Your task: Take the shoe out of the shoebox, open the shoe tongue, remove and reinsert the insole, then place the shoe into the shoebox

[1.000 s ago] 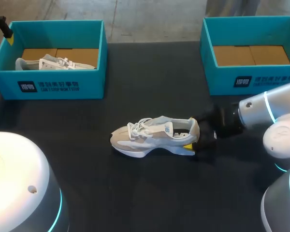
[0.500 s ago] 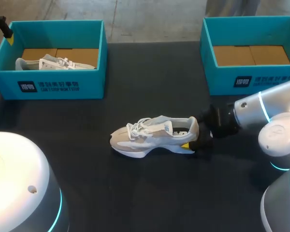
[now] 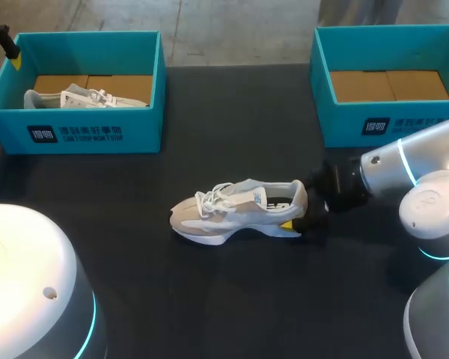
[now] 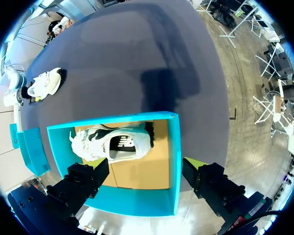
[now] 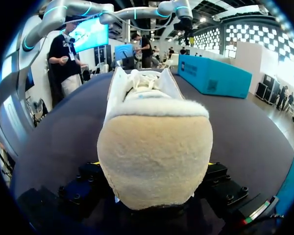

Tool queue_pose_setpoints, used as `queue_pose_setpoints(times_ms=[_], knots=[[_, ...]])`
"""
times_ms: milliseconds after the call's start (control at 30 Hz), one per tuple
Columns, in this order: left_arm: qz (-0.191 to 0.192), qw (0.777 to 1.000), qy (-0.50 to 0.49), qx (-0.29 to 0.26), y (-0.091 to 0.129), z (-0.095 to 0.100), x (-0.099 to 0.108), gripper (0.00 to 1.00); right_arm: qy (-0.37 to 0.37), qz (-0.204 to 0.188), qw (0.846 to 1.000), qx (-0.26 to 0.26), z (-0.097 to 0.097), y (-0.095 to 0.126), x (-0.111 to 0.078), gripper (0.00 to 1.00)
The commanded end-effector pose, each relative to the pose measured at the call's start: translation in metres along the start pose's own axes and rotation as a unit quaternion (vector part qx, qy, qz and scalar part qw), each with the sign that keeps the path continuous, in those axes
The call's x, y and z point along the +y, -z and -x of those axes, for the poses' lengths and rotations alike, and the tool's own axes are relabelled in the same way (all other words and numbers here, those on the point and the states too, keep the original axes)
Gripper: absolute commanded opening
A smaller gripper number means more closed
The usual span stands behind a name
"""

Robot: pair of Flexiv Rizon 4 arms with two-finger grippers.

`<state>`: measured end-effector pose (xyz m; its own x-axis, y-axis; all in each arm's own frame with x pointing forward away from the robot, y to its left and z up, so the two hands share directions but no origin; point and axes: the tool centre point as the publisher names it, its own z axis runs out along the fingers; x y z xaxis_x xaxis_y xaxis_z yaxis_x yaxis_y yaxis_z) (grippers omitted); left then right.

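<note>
**A:** Status?

**B:** Table (image 3: 135, 262) has two teal boxes along the top of the head view. The upper-left shoebox (image 3: 82, 133) has a second shoe (image 3: 82, 97) lying in it. The upper-right shoebox (image 3: 389, 123) shows only its cardboard floor.

**A:** Task shoe?

**B:** The shoe (image 3: 239, 209) is out, on its sole mid-frame, toe toward frame left and heel toward frame right. I'd call step one done.

**A:** Grippers?

**B:** Right gripper (image 3: 305, 221) is at the heel, fingers pressed on both sides, so it's gripping the shoe. Left gripper (image 4: 144, 171) is spread wide with nothing in it, hovering over the upper-left shoebox.

**A:** What's left?

**B:** The tongue doesn't look pulled open, and there's no insole lying outside the shoe. I can't tell the state inside. My read is that tongue, insole out and back in, and reboxing are all still to do, so it's early in the task.
</note>
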<state>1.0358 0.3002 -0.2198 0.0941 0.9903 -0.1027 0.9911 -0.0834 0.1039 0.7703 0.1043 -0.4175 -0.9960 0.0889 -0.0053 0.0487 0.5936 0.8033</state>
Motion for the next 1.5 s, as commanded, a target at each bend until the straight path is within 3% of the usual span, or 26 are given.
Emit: queue_pose_setpoints(times_ms=[33, 633, 867, 1100, 1233, 1267, 1500], knots=[[0.000, 1.000, -0.001, 0.001, 0.001, 0.000, 0.000, 1.00, 0.000, -0.001, 1.000, -0.001, 0.000, -0.004, 0.000, 0.00], [0.000, 1.000, -0.001, 0.001, 0.001, 0.000, 0.000, 1.00, 0.000, -0.001, 1.000, -0.001, 0.000, -0.004, 0.000, 0.00], [-0.006, 0.984, 0.162, 0.070, 0.014, 0.015, 0.001, 1.00, 0.000, -0.001, 1.000, -0.001, 0.000, -0.004, 0.000, 0.00], [0.008, 0.938, 0.329, 0.109, 0.019, 0.030, 0.001, 1.00, 0.000, -0.001, 1.000, -0.001, 0.000, -0.004, 0.000, 0.00], [-0.001, 0.918, 0.379, 0.114, 0.017, 0.048, 0.001, 1.00, 0.000, -0.001, 1.000, -0.001, 0.000, -0.004, 0.000, 0.00], [0.012, 0.923, 0.370, 0.103, 0.018, 0.054, 0.000, 1.00, 0.000, -0.001, 1.000, -0.001, 0.000, -0.004, 0.000, 0.00], [0.012, 0.923, 0.370, 0.103, 0.018, 0.054, 0.000, 1.00, 0.000, -0.001, 1.000, -0.001, 0.000, -0.004, 0.000, 0.00]])
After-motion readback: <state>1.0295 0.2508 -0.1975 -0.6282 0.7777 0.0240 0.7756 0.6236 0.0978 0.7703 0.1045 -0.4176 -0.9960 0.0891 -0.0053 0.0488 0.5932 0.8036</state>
